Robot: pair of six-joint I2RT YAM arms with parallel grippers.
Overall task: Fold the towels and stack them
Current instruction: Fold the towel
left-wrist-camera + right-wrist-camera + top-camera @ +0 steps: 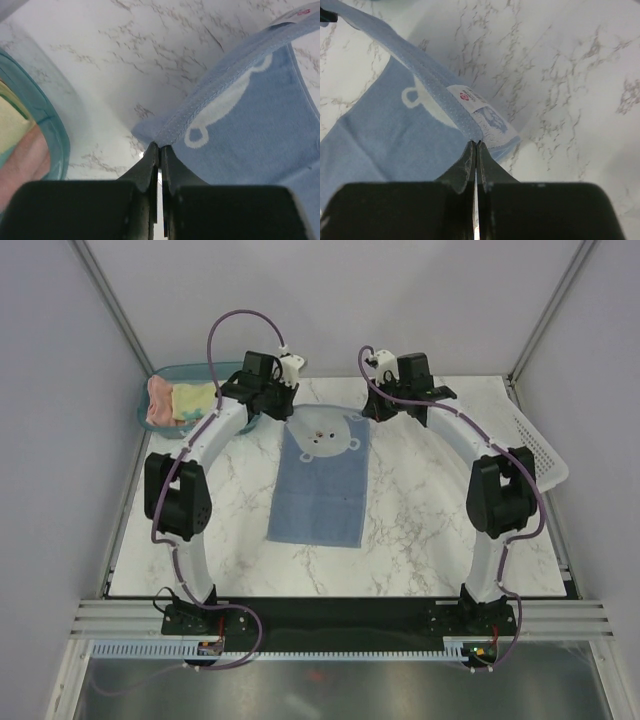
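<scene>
1. Jaws first: the left gripper (159, 146) is pinched tight, fingers basically touching. The hemmed far-left corner of the light blue towel (320, 485) is caught right at the tips.
2. Same deal on the right gripper (475, 144). Its jaws are clamped down on the towel's other far corner, the one with the white sewn-in label (469, 98) just beside the tips.
3. Between the two grips the far hem runs as a raised band, lifted a bit off the table (430, 520). Both wrist views show it, with shadow on the marble next to it.
4. The rest of that towel lies flat on the marble. Its long side runs from the far end back toward the arm bases, roughly centred between the two arms.
5. There's a white bear face (325, 437) printed on the far end, facing up.
6. In the far left corner sits a teal bin (148, 418). The pink towel (157, 400) and the pale yellow towel (196, 400) are bunched inside it, touching, pink on the left and yellow on the right.
7. The bin is near the left gripper, with a strip of bare marble between it and the blue towel.
8. A white perforated basket (540, 450) sits at the right edge of the table, well apart from the towel.
</scene>
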